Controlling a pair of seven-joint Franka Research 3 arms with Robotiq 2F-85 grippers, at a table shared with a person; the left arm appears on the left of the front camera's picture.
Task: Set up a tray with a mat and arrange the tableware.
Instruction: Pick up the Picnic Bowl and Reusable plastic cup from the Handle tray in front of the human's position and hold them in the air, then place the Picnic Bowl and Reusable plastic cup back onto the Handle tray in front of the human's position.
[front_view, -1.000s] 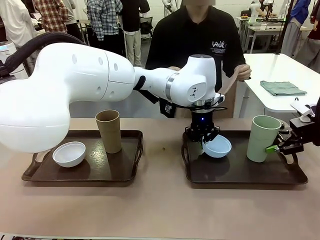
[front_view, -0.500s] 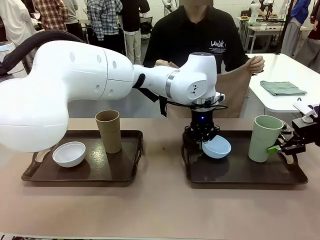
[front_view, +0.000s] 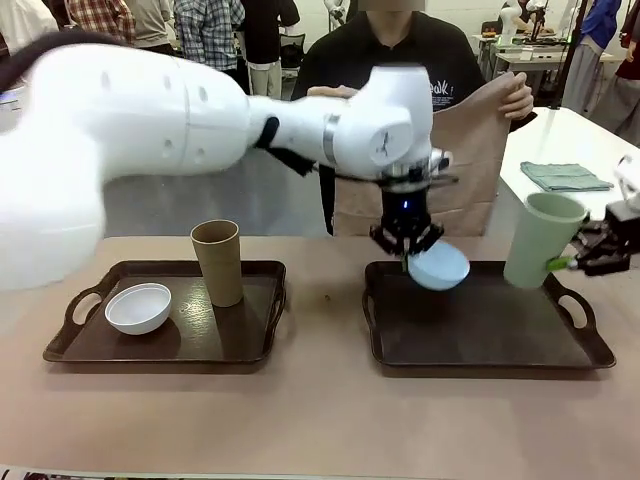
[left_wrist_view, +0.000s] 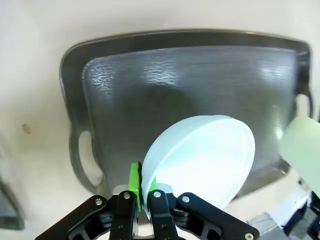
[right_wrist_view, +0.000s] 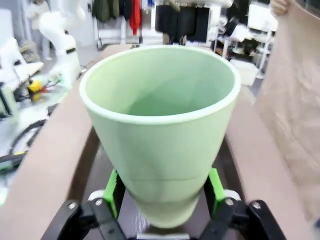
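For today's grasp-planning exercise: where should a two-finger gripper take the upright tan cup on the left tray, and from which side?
Probably the side wall of the tan cup, just below the rim, jaws level, approaching from the robot's edge of the table. It stands upright and widens upward, so it should wedge rather than slip. The white bowl crowds its left.

My bowl was light blue, my cup pale green, my pads bright green; the tray was dark brown, the mat plain tan.
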